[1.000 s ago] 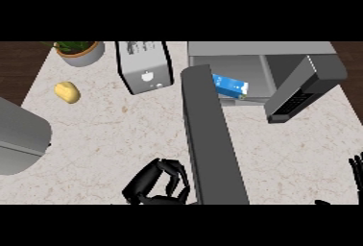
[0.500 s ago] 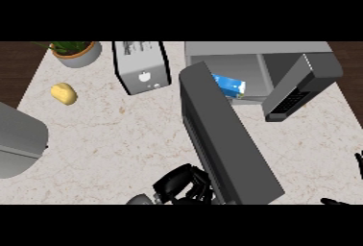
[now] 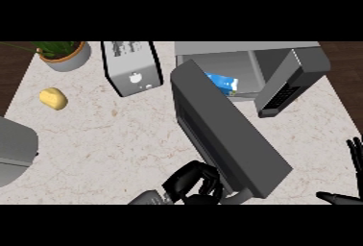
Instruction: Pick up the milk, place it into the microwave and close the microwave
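In the head view, the microwave (image 3: 245, 48) stood at the far right of the pale, speckled tabletop (image 3: 113, 139), its cavity open toward the near side. The milk (image 3: 223, 84), a blue and white carton, lay inside the cavity at its left, partly hidden behind the far end of the door (image 3: 227, 129). The door was a long dark grey slab, hinged at the cavity's left side and reaching diagonally toward the near right, so the opening was only partly covered. The control panel (image 3: 287, 89) with its rows of buttons showed at the cavity's right.

The left hand (image 3: 190, 181) was at the near edge of the view, touching the left face of the door close to its free end. Its fingers were curled in narrow; they did not visibly wrap round the door. The right hand (image 3: 352, 158) showed only at the right edge, fingers straight and spread wide, holding nothing, well apart from the door.

A toaster (image 3: 131, 67) stood just left of the microwave. A potted plant (image 3: 65, 54) sat at the far left, with a yellow fruit (image 3: 53, 98) nearer.
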